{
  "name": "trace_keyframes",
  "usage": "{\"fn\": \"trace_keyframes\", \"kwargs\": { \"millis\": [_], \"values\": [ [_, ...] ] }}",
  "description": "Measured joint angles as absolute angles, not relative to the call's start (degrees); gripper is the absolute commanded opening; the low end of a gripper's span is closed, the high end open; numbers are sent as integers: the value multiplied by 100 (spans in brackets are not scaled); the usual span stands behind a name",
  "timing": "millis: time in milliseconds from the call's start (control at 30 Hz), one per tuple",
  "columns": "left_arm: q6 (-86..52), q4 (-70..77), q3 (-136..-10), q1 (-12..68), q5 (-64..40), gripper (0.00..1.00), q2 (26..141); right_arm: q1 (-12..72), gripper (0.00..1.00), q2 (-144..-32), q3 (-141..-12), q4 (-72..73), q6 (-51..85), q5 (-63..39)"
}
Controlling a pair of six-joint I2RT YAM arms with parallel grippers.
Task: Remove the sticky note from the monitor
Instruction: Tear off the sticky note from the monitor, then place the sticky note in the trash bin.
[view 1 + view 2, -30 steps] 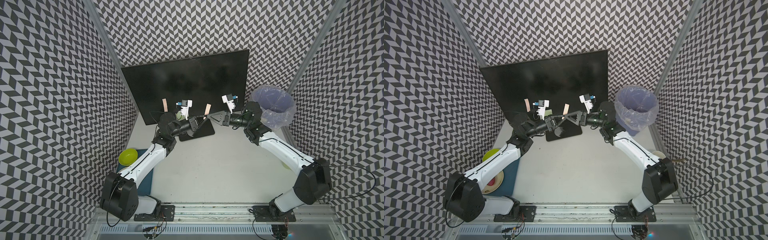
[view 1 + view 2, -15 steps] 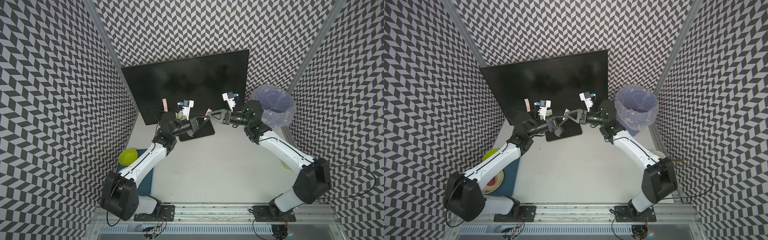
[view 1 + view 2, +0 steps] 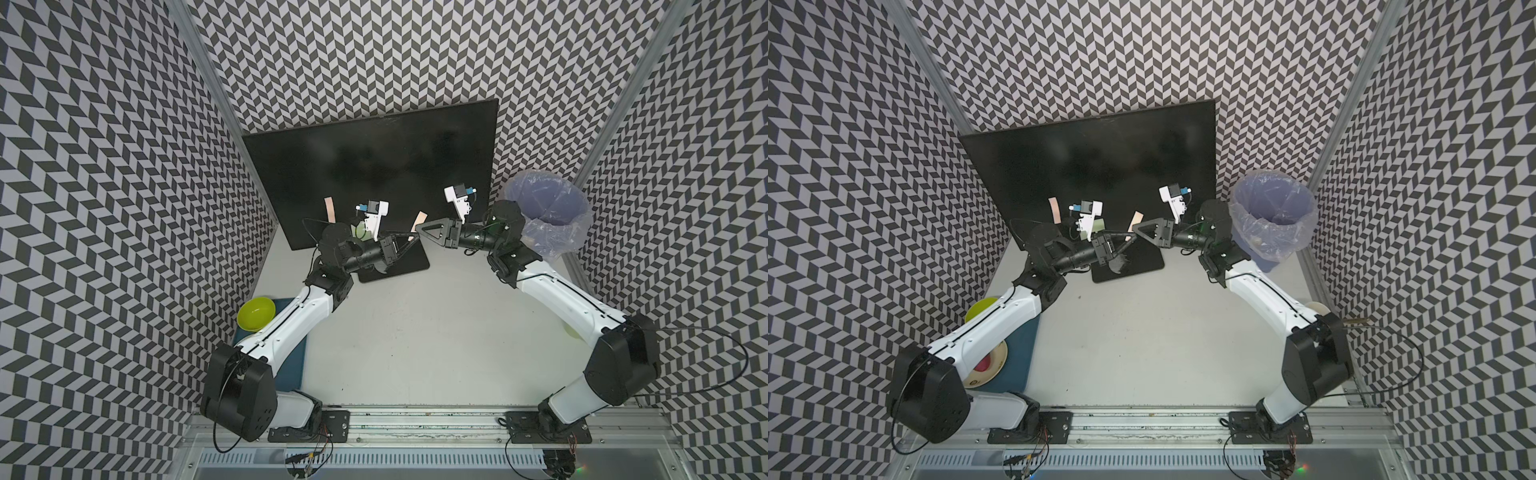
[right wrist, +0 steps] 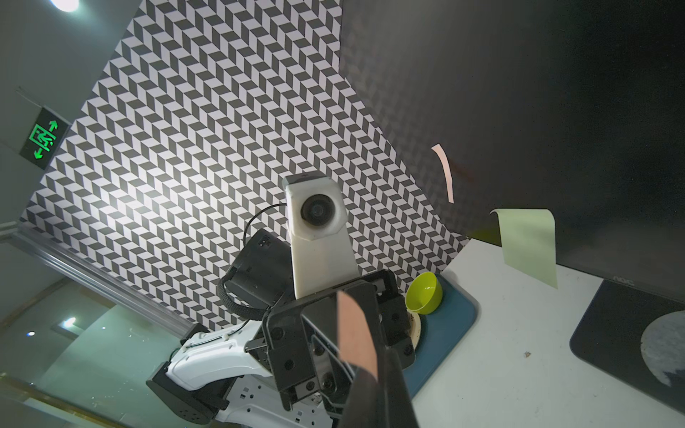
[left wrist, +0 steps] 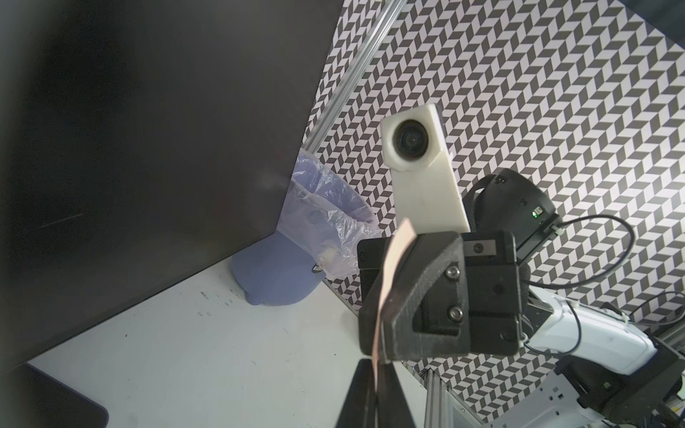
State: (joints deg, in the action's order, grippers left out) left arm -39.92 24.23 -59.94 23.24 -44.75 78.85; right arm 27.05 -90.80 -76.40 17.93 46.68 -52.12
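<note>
The black monitor stands at the back on its flat base. In front of its lower edge my two grippers meet tip to tip. A pink sticky note stands between them. My right gripper is shut on its lower part. My left gripper has just begun to open, its fingers loose on either side of the note's bottom edge. A second pink note and a green note stick to the screen's lower part.
A purple bin with a clear liner stands right of the monitor, just behind my right wrist. A lime bowl sits on a blue mat at the left wall. Patterned walls close in three sides.
My right gripper was already at the pink note held up by my left gripper, and its jaws closed on it. The left arm has barely moved.
</note>
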Motion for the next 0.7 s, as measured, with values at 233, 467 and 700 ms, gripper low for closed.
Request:
{"fn": "trace_keyframes", "kwargs": {
  "millis": [233,467,700],
  "values": [
    [-3861,2071,-6001,2320,-4421,72,7885,2436,0,-9078,-7841,1332,4338,-5225],
    [-3671,1704,-5999,2108,-4178,95,7712,1120,0,-9008,-8034,246,3457,-5000],
    [-3575,1566,-5979,1616,-3913,100,7293,-397,1,-8842,-8453,-792,2598,-4329]
  ]
}}
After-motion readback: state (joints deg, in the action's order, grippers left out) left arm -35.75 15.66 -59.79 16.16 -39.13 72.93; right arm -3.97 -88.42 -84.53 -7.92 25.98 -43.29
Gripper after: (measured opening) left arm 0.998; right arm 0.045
